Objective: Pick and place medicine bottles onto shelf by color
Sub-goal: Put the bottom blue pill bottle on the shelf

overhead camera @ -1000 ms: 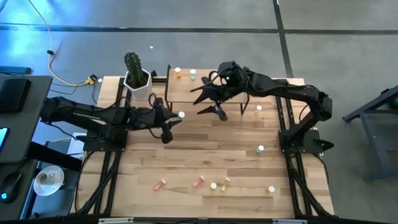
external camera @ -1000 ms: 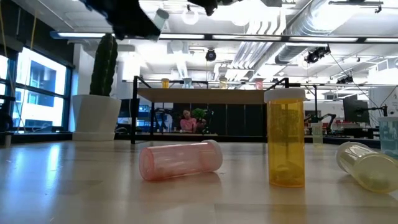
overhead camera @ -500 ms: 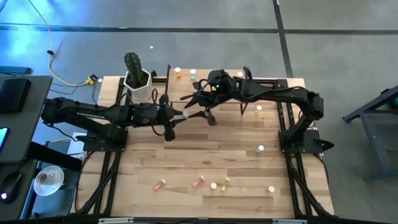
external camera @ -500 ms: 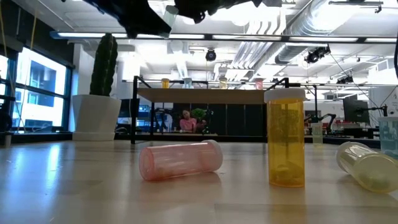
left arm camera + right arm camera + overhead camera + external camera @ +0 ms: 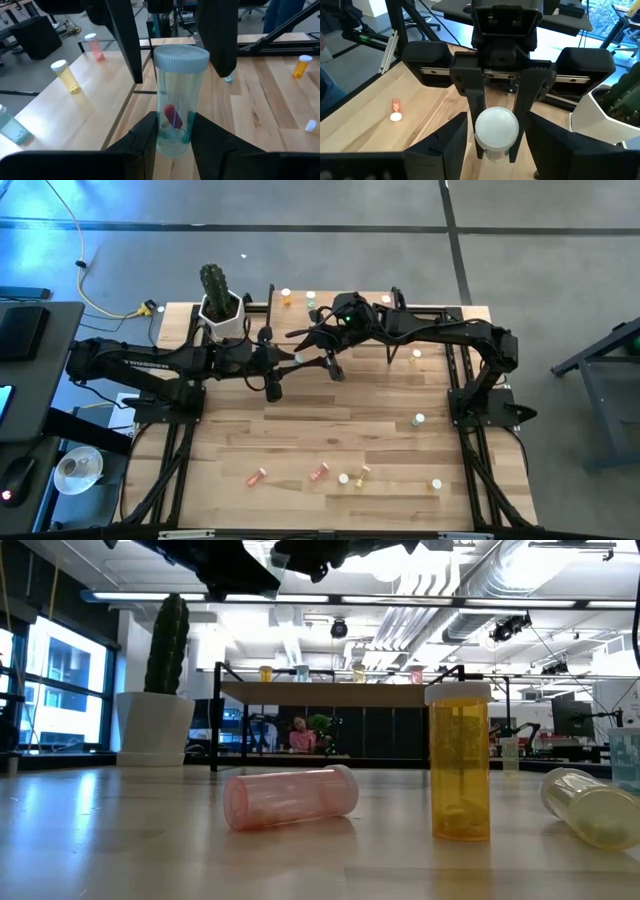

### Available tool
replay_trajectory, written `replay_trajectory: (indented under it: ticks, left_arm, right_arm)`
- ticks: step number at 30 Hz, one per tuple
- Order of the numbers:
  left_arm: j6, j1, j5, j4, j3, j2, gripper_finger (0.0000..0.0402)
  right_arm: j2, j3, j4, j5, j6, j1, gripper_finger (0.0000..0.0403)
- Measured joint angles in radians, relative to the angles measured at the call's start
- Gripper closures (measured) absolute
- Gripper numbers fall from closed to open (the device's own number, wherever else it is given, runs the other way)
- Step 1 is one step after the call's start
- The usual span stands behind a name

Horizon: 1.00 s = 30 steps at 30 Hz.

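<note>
We see a clear pale-green bottle with a white cap held above the table, 4 bottles standing on the shelf, and others scattered on the tabletop.

Bright overhead lighting; blue glare at left.

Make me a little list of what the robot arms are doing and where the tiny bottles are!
left gripper: shut on a clear bottle with a white cap, held above the table
right gripper: open, fingers either side of that bottle's cap
shelf: by the table's far edge, some bottles standing on it
loose bottles: several near the front edge, including a pink bottle lying down and an orange bottle standing
cactus: in a white pot beside the shelf
</note>
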Motion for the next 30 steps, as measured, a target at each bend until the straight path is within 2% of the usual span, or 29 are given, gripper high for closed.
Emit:
replay_trajectory:
  ticks: [12, 20, 26, 30]
  left_arm:
    - [0.000, 0.000, -0.004, 0.013, 0.000, 0.000, 0.0309]
    - [0.000, 0.000, -0.009, 0.016, 0.000, 0.000, 0.0308]
    - [0.000, 0.000, -0.036, 0.010, 0.000, 0.000, 0.0276]
    - [0.000, 0.000, -0.042, -0.003, 0.000, 0.000, 0.0241]
  right_arm:
    - [0.000, 0.000, 0.012, 0.000, 0.008, 0.000, 0.0285]
    - [-0.001, 0.000, 0.010, 0.000, 0.008, 0.000, 0.0294]
    - [-0.001, 0.000, 0.008, 0.004, 0.008, 0.000, 0.0295]
    - [-0.001, 0.000, 0.004, 0.073, 0.008, 0.000, 0.0295]
